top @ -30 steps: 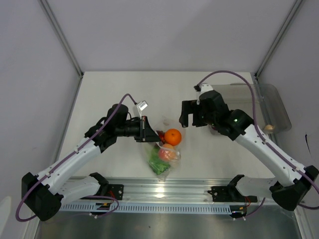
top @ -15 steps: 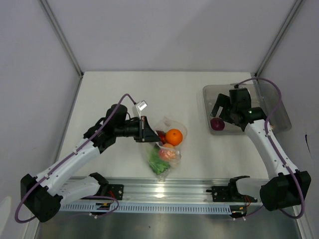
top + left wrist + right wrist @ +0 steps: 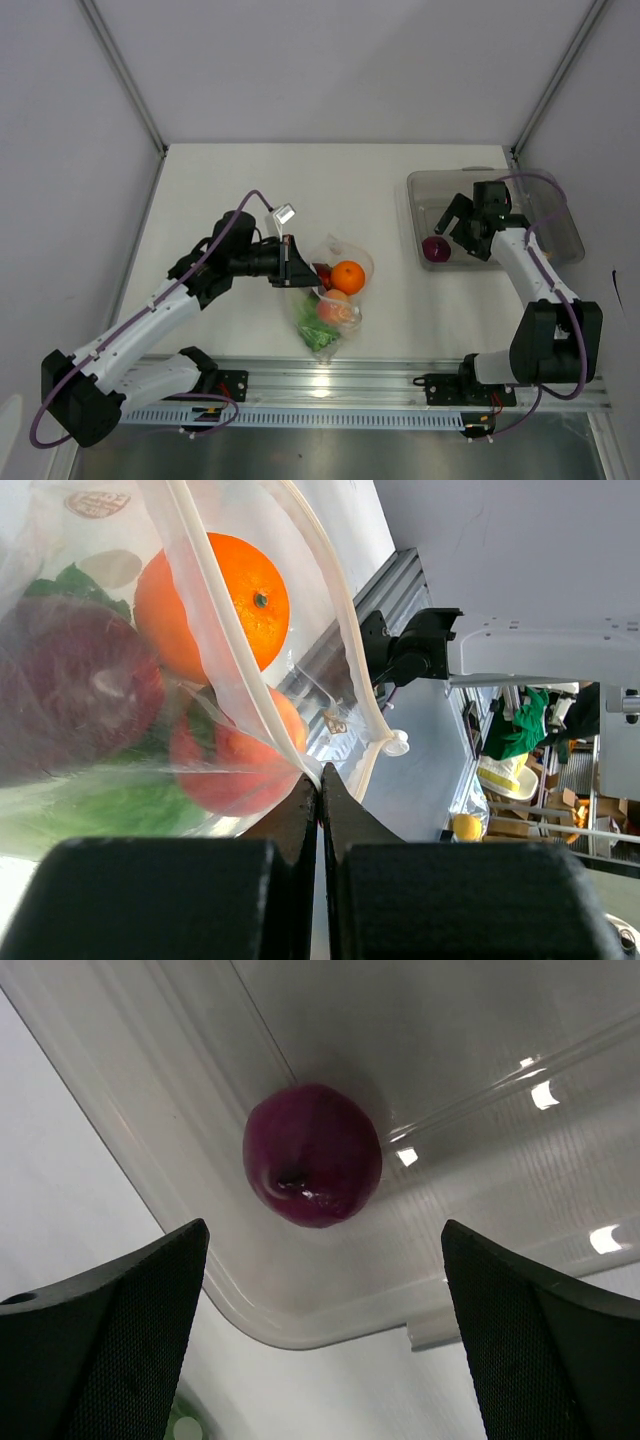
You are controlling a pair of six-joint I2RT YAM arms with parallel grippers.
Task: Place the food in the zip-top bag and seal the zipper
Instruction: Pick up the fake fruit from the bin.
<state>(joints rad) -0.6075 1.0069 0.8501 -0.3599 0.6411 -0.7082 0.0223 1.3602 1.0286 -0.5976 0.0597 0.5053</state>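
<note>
The zip-top bag [image 3: 338, 292] lies at the table's middle with an orange [image 3: 348, 276], a peach-coloured fruit [image 3: 338, 308], green cabbage [image 3: 316, 332] and a dark red fruit [image 3: 322, 271] inside. My left gripper [image 3: 291, 263] is shut on the bag's edge by the zipper [image 3: 330, 590]. The left wrist view shows the orange [image 3: 215, 605], dark red fruit [image 3: 75, 695] and peach fruit [image 3: 235, 770] through the plastic. My right gripper [image 3: 456, 230] is open and empty just above a purple fruit [image 3: 436, 249], which lies between the fingers [image 3: 110, 1330] in the right wrist view [image 3: 312, 1155].
The purple fruit lies in the near left corner of a rigid clear tray [image 3: 500, 180] at the right of the table; its rim [image 3: 300, 1325] shows in the right wrist view. A metal rail [image 3: 330, 385] runs along the near edge. White walls enclose the table.
My right arm has swung from beside the bag over to the tray on the right, and the purple fruit has come into view there. The left gripper and bag have not moved.
</note>
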